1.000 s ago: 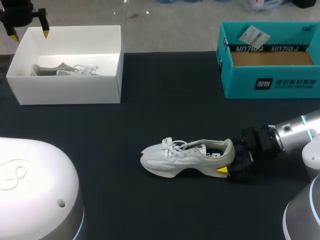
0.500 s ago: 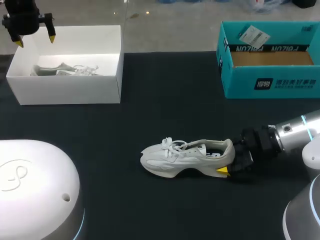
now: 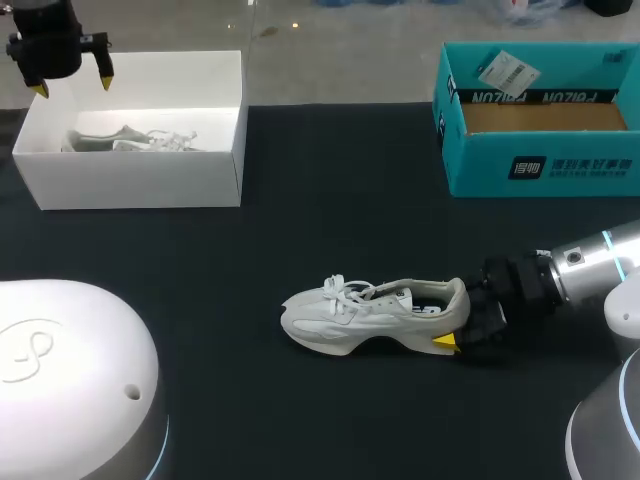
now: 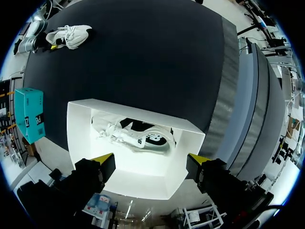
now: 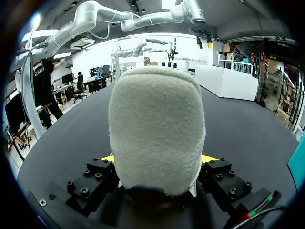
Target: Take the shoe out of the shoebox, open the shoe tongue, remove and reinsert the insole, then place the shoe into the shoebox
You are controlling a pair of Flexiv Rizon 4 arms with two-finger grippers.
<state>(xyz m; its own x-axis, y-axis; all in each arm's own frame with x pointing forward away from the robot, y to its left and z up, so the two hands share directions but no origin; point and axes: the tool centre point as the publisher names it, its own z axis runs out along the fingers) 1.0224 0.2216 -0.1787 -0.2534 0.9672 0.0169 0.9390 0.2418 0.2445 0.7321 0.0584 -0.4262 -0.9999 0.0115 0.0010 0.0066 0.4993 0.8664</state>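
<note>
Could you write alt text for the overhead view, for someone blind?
The right hand grips the heel of a white shoe on a black table. The left hand hovers open over a white box holding another shoe.

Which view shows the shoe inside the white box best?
Left wrist view: it looks straight down into the white box, so the boxed shoe shows whole. Head view catches only part of it over the box wall. Right wrist view shows none of it.
</note>
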